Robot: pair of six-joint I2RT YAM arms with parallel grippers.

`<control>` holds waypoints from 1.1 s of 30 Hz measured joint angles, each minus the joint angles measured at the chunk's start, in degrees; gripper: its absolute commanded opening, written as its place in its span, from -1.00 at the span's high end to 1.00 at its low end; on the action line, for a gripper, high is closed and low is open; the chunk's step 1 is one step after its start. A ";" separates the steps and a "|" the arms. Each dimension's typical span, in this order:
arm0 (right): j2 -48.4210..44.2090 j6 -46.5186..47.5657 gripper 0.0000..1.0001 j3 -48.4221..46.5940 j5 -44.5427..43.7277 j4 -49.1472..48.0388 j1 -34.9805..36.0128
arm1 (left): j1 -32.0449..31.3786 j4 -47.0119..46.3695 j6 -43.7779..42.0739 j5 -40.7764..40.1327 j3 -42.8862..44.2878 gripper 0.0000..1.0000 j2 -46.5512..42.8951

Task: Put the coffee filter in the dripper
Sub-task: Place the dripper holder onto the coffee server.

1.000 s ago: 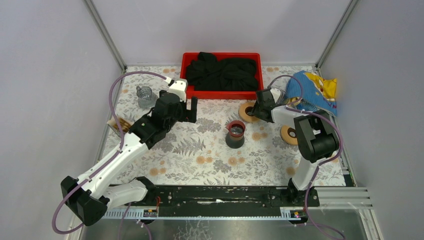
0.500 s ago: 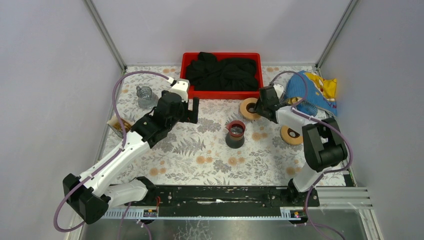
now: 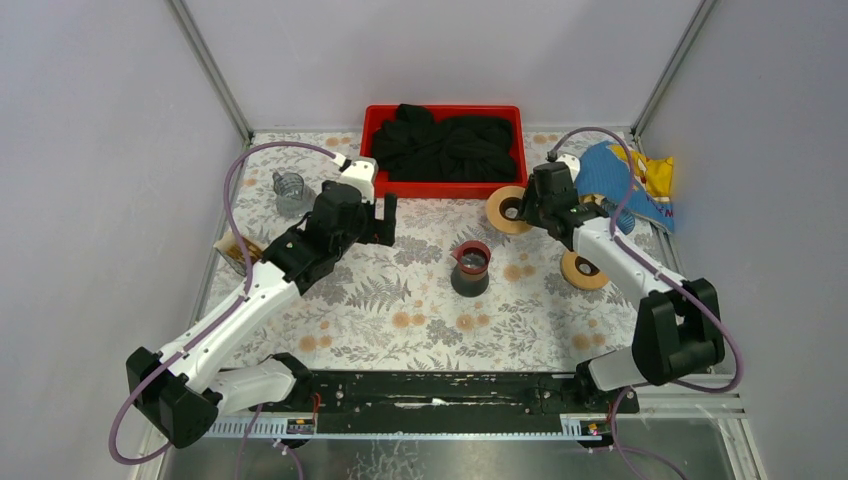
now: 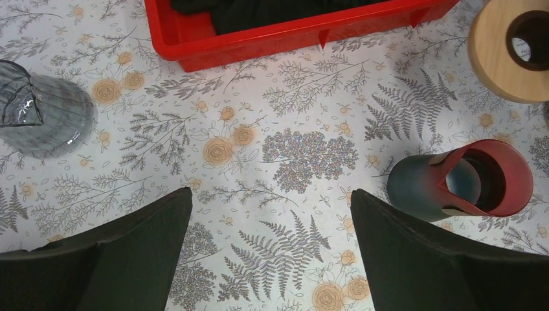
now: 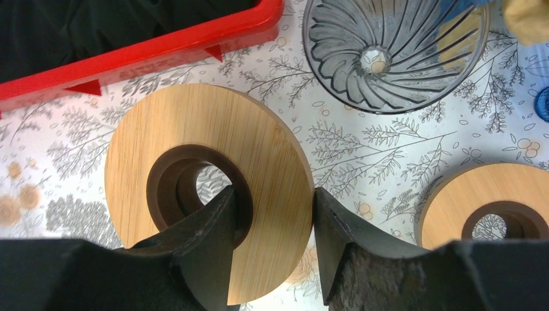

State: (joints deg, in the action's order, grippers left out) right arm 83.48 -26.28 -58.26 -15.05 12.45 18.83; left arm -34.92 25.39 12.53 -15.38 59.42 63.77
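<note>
A clear ribbed glass dripper (image 5: 392,52) stands on the table just beyond my right gripper. My right gripper (image 5: 275,194) is shut on a wooden ring (image 5: 201,181), one finger through its hole and the other on its outer edge. In the top view the ring (image 3: 505,210) is tilted, held off the table by that gripper (image 3: 535,208). A brownish flat thing (image 3: 238,250), perhaps paper filters, lies at the table's left edge, partly hidden by my left arm. My left gripper (image 3: 380,218) is open and empty above the table (image 4: 272,201).
A dark cup with a red rim (image 3: 471,265) stands mid-table and also shows in the left wrist view (image 4: 466,181). A second wooden ring (image 3: 582,270) lies to the right. A red tray (image 3: 445,188) of black cloth sits at the back. A small glass vessel (image 3: 289,190) is back left. A blue-yellow bag (image 3: 630,180) is back right.
My right arm has lifted the wooden ring almost straight up. My left arm has barely moved.
</note>
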 measured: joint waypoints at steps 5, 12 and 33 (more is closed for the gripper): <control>-3.32 2.23 0.24 -2.05 2.82 4.76 0.02 | 0.22 -0.02 0.02 0.00 0.00 -1.00 0.00; -6.32 5.57 0.24 -6.71 10.69 10.56 0.74 | 0.33 -0.02 0.02 0.00 0.00 -1.00 0.00; -8.02 8.33 0.23 -9.01 19.21 20.22 10.16 | 0.52 0.00 0.07 -0.02 0.00 -1.00 0.00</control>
State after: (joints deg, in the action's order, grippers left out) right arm 75.46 -17.96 -67.26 4.16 32.67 28.99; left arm -34.39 25.39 12.60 -15.40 59.42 63.77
